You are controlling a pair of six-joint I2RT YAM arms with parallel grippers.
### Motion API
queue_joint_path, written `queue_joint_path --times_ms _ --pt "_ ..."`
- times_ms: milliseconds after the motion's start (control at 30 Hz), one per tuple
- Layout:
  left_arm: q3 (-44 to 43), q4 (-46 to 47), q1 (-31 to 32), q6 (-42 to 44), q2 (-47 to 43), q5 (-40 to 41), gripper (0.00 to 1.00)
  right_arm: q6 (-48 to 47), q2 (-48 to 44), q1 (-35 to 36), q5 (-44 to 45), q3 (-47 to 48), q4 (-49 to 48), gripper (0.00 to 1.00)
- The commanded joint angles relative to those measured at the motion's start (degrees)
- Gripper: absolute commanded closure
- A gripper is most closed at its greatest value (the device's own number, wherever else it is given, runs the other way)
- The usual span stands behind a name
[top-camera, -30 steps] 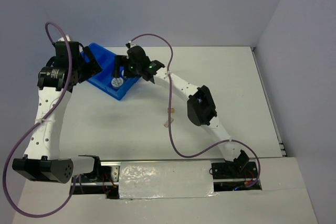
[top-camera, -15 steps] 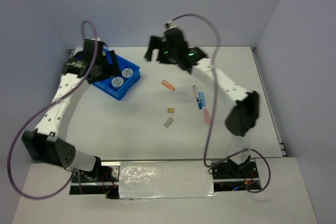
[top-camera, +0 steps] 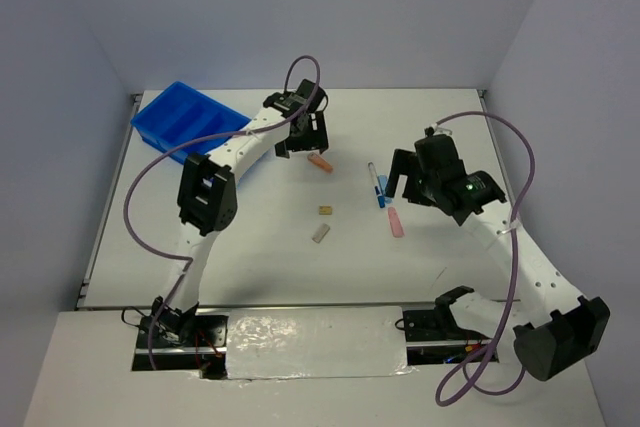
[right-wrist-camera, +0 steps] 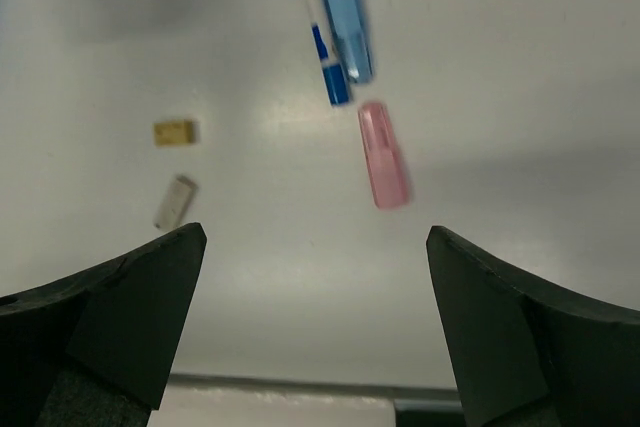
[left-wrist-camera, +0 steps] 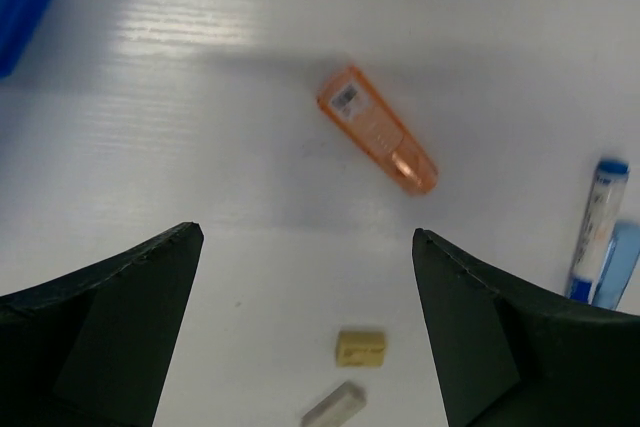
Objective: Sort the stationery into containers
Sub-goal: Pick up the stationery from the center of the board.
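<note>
No legible txt, incl. orange stick (left-wrist-camera: 378, 130) label.

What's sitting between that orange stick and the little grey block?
A small tan cube lies between the orange stick and the grey block, close to the block; the rest of the stretch is bare. The left wrist view shows it best.

White bench (top-camera: 250, 257) carrying a blue tray (top-camera: 188, 113) (far left corner), orange stick (top-camera: 320, 162), white-and-blue pen (top-camera: 374, 183), pink stick (top-camera: 396, 222), tan cube (top-camera: 325, 210), grey block (top-camera: 320, 233).

Count on inspection: one blue tray (top-camera: 175, 112), one orange stick (left-wrist-camera: 378, 130), one pink stick (right-wrist-camera: 384, 154), one white-and-blue pen (right-wrist-camera: 322, 42), one light-blue piece (right-wrist-camera: 347, 25), one tan cube (right-wrist-camera: 175, 132), one grey block (right-wrist-camera: 174, 201).
</note>
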State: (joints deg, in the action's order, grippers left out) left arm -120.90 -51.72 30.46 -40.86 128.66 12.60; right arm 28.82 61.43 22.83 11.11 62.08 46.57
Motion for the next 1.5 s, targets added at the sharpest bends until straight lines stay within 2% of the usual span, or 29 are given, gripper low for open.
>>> queue_joint_path --times_ms 0,133,233,400,667,867,933,1133,1167,1333,1467 --pt "-7.93 -2.6 -0.31 -12.28 4.49 2.52 0.01 -0.95 -5.52 -0.07 -3.81 -2.48 1.07 0.0" --pt "-8.03 3.45 -0.22 -16.52 8.26 0.94 0.02 -3.41 -8.25 -0.07 -5.31 -3.55 2.03 0.0" --pt "-11.02 3.03 0.3 -18.37 10.55 1.37 0.03 -4.99 -8.78 -0.07 -5.84 -3.2 2.91 0.0" --pt "-10.58 5.31 1.71 -19.52 13.19 2.51 0.04 -8.07 -9.05 -0.07 -6.28 -2.41 3.71 0.0" --pt "-12.08 4.09 2.59 -20.4 17.67 3.57 0.13 -10.97 -7.73 -0.07 -7.51 0.4 4.15 0.0" --pt "-11.74 0.4 2.59 -20.05 19.88 1.91 0.3 -13.0 -7.2 -0.15 -6.02 -0.82 3.71 0.0" --pt "-10.59 -0.3 2.68 -19.35 19.35 1.29 0.41 -13.09 -7.46 -0.16 -6.37 -1.17 3.27 0.0" --pt "-9.18 -6.72 3.38 -14.87 18.82 0.59 0.53 -12.39 -7.11 -0.33 -9.18 -1.0 1.86 0.0" --pt "-9.0 -7.77 3.47 -13.21 18.73 0.24 0.63 -12.38 -6.94 -0.33 -9.7 -0.91 1.34 0.0" --pt "-2.95 -5.85 4.17 -6.43 15.31 -3.1 0.69 -12.91 -6.06 -0.33 -13.66 -0.12 0.81 0.0" --pt "1.19 -3.21 4.26 -1.34 8.55 -5.04 0.8 -13.44 -5.97 -0.33 -14.89 0.14 0.02 0.0"
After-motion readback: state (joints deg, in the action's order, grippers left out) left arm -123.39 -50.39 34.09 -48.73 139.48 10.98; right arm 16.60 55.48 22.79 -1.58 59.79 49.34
